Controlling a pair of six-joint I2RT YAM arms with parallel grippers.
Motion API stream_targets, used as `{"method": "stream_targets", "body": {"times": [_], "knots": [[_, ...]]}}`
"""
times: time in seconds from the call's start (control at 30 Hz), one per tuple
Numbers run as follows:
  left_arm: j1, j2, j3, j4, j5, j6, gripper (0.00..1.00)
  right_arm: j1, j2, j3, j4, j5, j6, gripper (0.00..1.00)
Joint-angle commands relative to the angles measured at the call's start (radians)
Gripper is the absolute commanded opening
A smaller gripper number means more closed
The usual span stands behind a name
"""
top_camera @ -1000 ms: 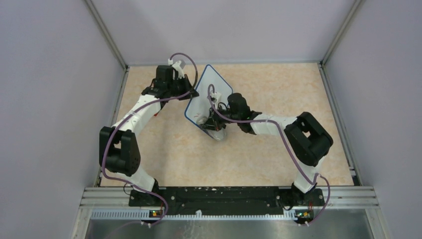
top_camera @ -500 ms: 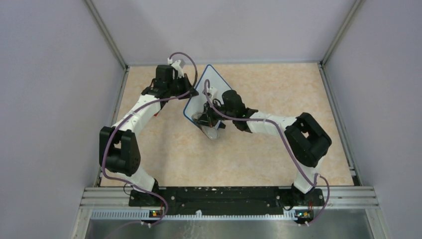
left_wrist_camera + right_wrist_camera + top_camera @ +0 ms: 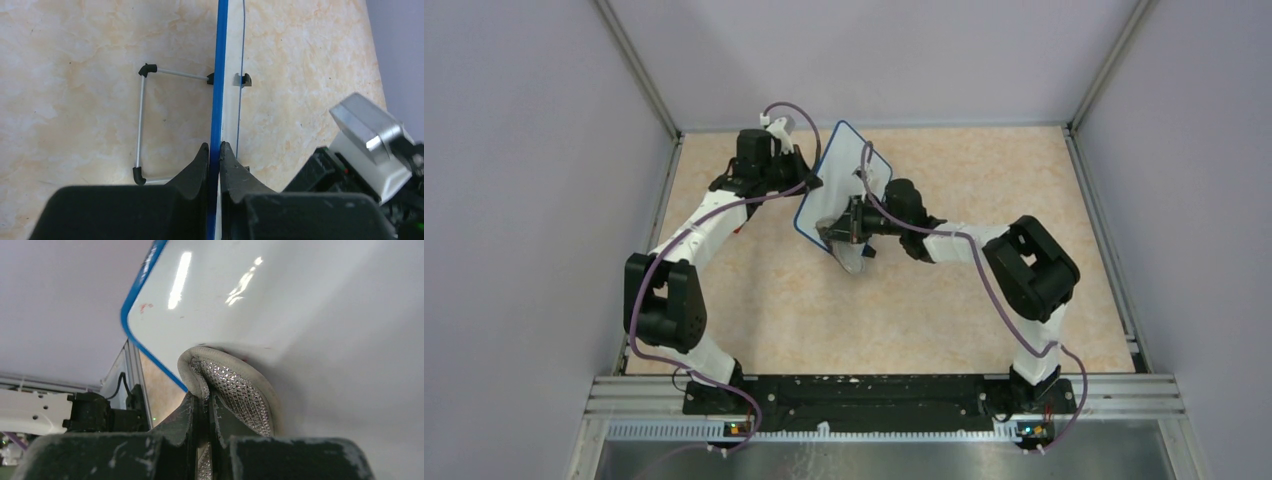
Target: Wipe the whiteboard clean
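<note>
The right gripper (image 3: 844,231) is found shifted slightly farther up the whiteboard (image 3: 849,160) than before, its elbow drawn left. It is clamped on a grey cloth (image 3: 240,390), which is pressed against the white face. The board is held tilted at the far centre-left of the table (image 3: 944,300), its blue edge pinched by the left gripper (image 3: 214,150).

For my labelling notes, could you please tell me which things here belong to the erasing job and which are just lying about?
In the job: whiteboard, grey cloth, left claw, right claw.
Just there: table, enclosure walls.
</note>
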Motion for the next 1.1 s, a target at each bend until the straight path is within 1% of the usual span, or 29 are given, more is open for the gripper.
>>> {"method": "stream_targets", "body": {"times": [0.0,0.17,0.3,0.4,0.53,0.67,0.83,0.93,1.07], "knots": [[-0.029,-0.019,-0.007,-0.053,0.024,-0.053,0.0,-0.105,0.085,-0.052,0.059,0.213,0.097,0.0],[-0.029,-0.015,-0.007,-0.053,0.029,-0.055,0.0,-0.11,0.067,-0.058,0.034,0.239,0.083,0.0],[-0.029,-0.015,-0.007,-0.052,0.027,-0.055,0.0,-0.091,0.044,-0.04,0.028,0.211,0.04,0.0],[-0.031,-0.012,-0.008,-0.053,0.028,-0.055,0.0,-0.038,0.024,-0.003,0.023,0.191,-0.008,0.0],[-0.031,-0.01,-0.008,-0.054,0.023,-0.054,0.0,0.073,-0.005,0.068,0.009,0.17,-0.057,0.0],[-0.032,-0.009,-0.008,-0.053,0.021,-0.053,0.0,0.135,-0.009,0.128,0.01,0.151,-0.064,0.0],[-0.032,-0.007,-0.009,-0.053,0.021,-0.053,0.0,0.149,0.016,0.153,0.077,0.079,-0.024,0.0],[-0.032,-0.005,-0.006,-0.056,0.018,-0.051,0.0,0.148,0.025,0.133,0.155,0.029,0.01,0.0],[-0.032,-0.009,-0.003,-0.059,0.013,-0.049,0.0,0.114,0.019,0.058,0.162,0.091,0.021,0.0]]}}
